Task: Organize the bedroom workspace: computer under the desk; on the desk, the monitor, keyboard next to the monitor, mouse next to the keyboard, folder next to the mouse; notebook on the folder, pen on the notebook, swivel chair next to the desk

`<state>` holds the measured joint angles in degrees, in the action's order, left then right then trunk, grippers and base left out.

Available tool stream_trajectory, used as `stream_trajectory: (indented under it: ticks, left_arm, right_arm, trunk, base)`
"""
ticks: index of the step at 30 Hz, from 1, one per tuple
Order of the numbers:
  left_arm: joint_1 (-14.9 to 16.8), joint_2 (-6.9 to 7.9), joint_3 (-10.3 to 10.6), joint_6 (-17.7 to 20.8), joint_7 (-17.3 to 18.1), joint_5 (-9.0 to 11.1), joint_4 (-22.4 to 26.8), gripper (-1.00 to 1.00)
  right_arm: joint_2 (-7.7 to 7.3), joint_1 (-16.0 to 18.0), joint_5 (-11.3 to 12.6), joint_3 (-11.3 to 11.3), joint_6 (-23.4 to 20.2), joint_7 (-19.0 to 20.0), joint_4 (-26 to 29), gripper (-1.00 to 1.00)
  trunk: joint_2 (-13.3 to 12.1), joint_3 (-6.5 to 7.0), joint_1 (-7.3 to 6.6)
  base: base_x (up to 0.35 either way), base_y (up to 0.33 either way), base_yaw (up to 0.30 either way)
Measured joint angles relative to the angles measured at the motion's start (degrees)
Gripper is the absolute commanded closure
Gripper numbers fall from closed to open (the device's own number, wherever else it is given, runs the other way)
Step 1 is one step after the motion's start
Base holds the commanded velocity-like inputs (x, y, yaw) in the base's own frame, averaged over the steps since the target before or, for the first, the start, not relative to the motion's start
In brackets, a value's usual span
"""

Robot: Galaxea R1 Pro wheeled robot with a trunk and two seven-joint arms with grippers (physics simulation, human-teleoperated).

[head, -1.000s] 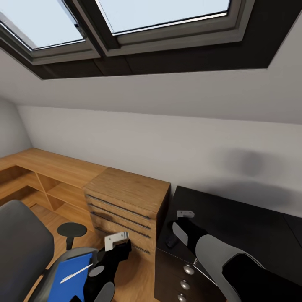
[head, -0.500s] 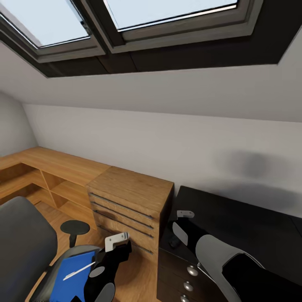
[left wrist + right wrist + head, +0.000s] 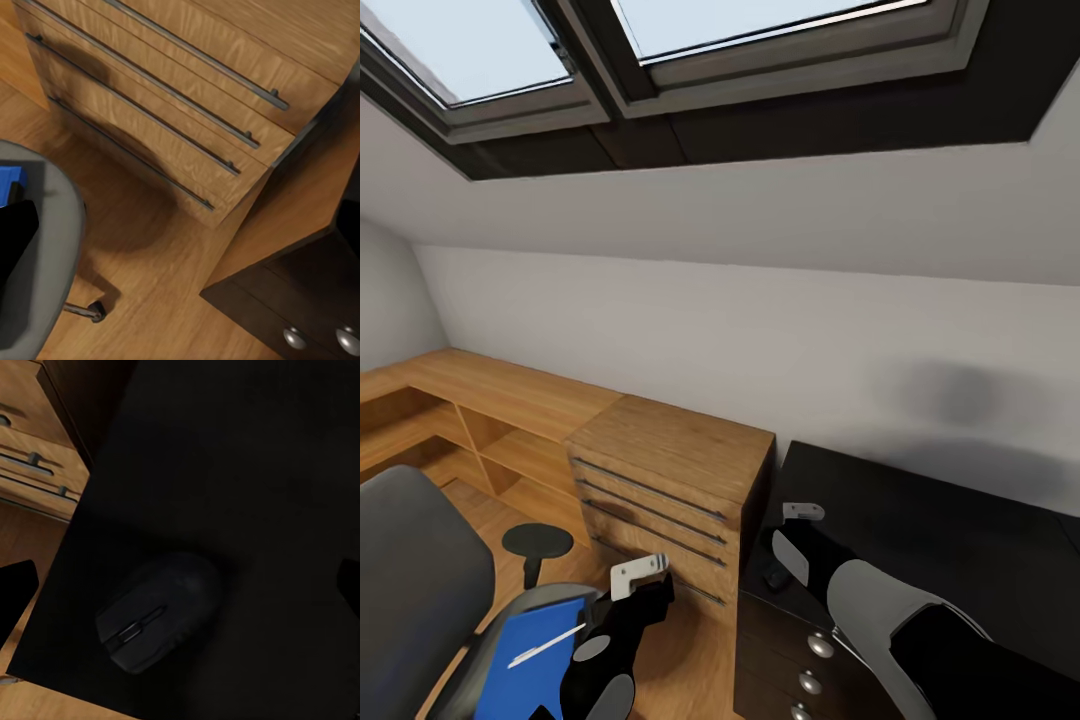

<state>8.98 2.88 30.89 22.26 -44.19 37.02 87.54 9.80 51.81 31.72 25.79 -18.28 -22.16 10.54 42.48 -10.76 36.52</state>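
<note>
We've got the desk (image 3: 950,540) as the anchor: glossy black top, silver-knobbed drawers (image 3: 818,645) on its near face. The mouse (image 3: 154,611) sits on the desktop at the corner beside the light wood dresser (image 3: 670,480); the head view catches it as a small dark lump (image 3: 774,576) partly behind the right arm. Our right gripper (image 3: 800,532) hovers over that corner, above the mouse and not touching it. In the right wrist view its dark fingertips (image 3: 15,585) sit at opposite edges of the picture, spread wide with nothing held between them.

The dresser butts against the desk's end, with a low wood shelf unit (image 3: 450,420) running on from it along the wall, away from the desk.

The swivel chair (image 3: 420,600) stands on the wood floor (image 3: 165,255) well off that end of the desk, in front of the dresser. The blue folder (image 3: 525,660) lies on the seat, with the white pen (image 3: 546,645) on top of it. We can't make out a notebook.

Our left gripper (image 3: 638,575) hangs over the seat edge, next to the folder, holding nothing; open or closed, can't tell.
</note>
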Motion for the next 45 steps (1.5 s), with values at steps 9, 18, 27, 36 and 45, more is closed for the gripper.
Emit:
stream_trajectory:
  ticks: [9, 18, 27, 36, 45]
  left_arm:
    - [0.00, 0.05, 0.00, 0.00, 0.00, -0.05, 0.00, -1.00]
    - [0.00, 0.05, 0.01, 0.01, 0.00, -0.06, 0.00, -1.00]
    - [0.00, 0.05, 0.00, 0.03, 0.00, -0.06, 0.01, -1.00]
    - [0.00, 0.05, 0.08, 0.05, 0.00, -0.06, 0.00, -1.00]
    - [0.00, 0.05, 0.09, 0.01, -0.01, -0.06, 0.00, -1.00]
  right_arm:
    - [0.03, -0.05, -0.02, 0.06, 0.05, 0.00, -0.08, -1.00]
    - [0.07, -0.03, -0.01, 0.09, 0.02, 0.00, -0.09, -1.00]
    - [0.07, -0.05, 0.02, 0.09, 0.00, 0.01, -0.09, -1.00]
    - [0.07, -0.04, 0.05, 0.09, -0.25, 0.09, -0.07, -1.00]
    - [0.13, -0.03, 0.05, 0.18, -0.68, 0.01, -0.06, -1.00]
  trunk:
    - [3.62, -1.62, 1.98]
    - [7.23, -3.24, 3.96]
    - [10.85, -4.86, 5.94]
    - [14.46, -6.48, 7.91]
    - [15.68, -7.03, 8.58]
  base:
    - [0.000, 0.000, 0.000]
    - [0.000, 0.000, 0.000]
    - [0.000, 0.000, 0.000]
    - [0.000, 0.000, 0.000]
    - [0.000, 0.000, 0.000]
